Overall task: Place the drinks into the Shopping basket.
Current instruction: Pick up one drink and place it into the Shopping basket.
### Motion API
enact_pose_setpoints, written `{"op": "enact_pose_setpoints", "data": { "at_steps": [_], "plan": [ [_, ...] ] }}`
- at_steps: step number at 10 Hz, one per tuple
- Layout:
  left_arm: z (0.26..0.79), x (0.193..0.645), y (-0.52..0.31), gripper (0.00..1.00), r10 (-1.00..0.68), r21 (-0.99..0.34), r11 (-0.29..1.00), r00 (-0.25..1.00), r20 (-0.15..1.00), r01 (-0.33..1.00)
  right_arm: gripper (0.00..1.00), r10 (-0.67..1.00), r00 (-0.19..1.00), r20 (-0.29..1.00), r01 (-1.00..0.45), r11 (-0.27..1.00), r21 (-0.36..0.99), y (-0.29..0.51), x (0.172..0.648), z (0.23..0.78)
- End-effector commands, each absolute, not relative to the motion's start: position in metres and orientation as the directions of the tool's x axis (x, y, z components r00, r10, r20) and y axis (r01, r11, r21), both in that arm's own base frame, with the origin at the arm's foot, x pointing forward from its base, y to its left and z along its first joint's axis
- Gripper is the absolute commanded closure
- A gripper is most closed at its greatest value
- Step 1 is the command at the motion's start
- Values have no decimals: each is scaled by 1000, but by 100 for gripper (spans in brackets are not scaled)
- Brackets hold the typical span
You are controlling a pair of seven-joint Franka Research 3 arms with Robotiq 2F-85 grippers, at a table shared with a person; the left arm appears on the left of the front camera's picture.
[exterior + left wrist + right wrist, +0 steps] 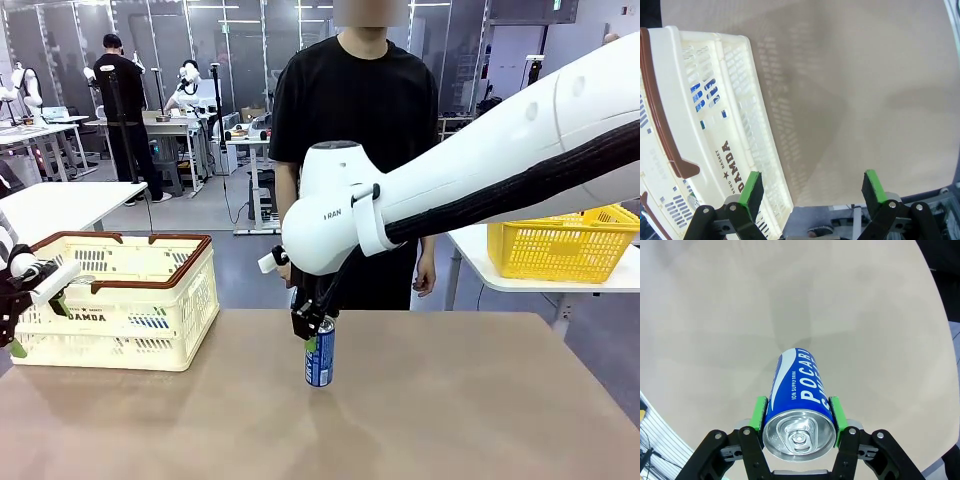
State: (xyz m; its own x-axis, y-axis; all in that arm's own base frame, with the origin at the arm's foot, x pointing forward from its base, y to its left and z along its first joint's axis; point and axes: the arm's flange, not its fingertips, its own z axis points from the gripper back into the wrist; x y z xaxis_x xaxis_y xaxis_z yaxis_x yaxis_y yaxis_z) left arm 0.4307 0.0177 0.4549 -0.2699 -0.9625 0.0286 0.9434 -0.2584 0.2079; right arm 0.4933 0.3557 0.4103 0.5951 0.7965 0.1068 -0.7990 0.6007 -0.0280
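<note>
A blue drink can (319, 362) with white lettering stands upright at mid-table. My right gripper (312, 325) comes down from above and is shut on its upper part. In the right wrist view the green pads press both sides of the can (797, 405) just under its silver top. Whether its base touches the table I cannot tell. The cream Shopping basket (130, 240) with a brown rim sits at the table's left. Blue cans (702, 95) show through its lattice. My left gripper (38, 320) hangs open beside the basket's near-left corner, its jaws (812, 187) holding nothing.
A person in black stands at the far edge of the table (450, 400), arms down. A yellow mesh basket (560, 245) sits on a separate white table at the right. My right arm spans the upper right of the front view.
</note>
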Motion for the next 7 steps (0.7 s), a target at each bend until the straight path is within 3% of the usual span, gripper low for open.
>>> {"op": "enact_pose_setpoints", "data": {
  "at_steps": [1,7],
  "plan": [
    [454,427,18,0,-964,208,-253,-264,25,945,77,813,574,101,-813,580,-49,359,505,403],
    [454,427,18,0,-964,208,-253,-264,25,945,77,811,578,86,-809,584,-65,360,510,382]
  ]
}}
